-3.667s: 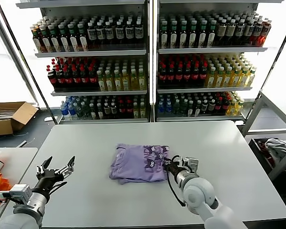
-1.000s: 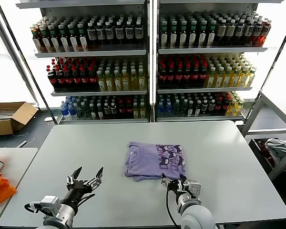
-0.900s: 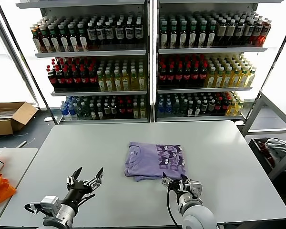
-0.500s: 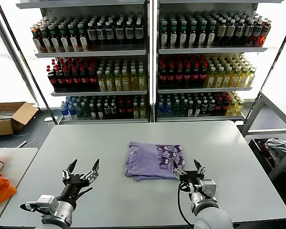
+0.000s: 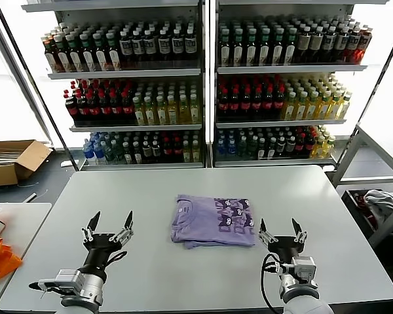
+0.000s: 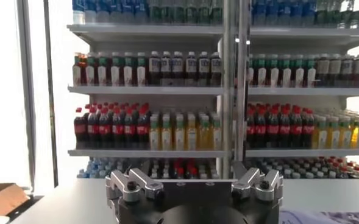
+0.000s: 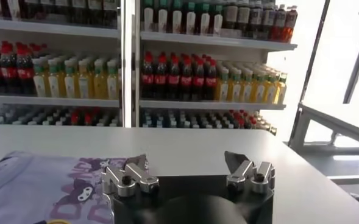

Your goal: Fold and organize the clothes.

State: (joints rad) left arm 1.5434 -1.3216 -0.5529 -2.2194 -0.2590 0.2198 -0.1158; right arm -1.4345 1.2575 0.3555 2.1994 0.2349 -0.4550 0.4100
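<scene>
Lavender T-shirt [image 5: 214,220], folded into neat rectangle w/ purple-and-white print facing up, lying mid-table on white table [image 5: 183,275], slightly toward robot's right. Right gripper [image 5: 282,230] just off shirt's right edge, near front of table, jaws spread wide, gripping nothing, clear of fabric. Left gripper [image 5: 107,222] well apart from shirt on left side, jaws likewise spread, empty. Drink shelves [image 5: 203,78] behind table.

Right claw [image 7: 188,176] with fingers spread apart above the pale tabletop [image 7: 185,146], folded lavender T-shirt [image 7: 42,182] lying just beside it, shelves of bottles [image 7: 167,67] beyond the tabletop's far edge
</scene>
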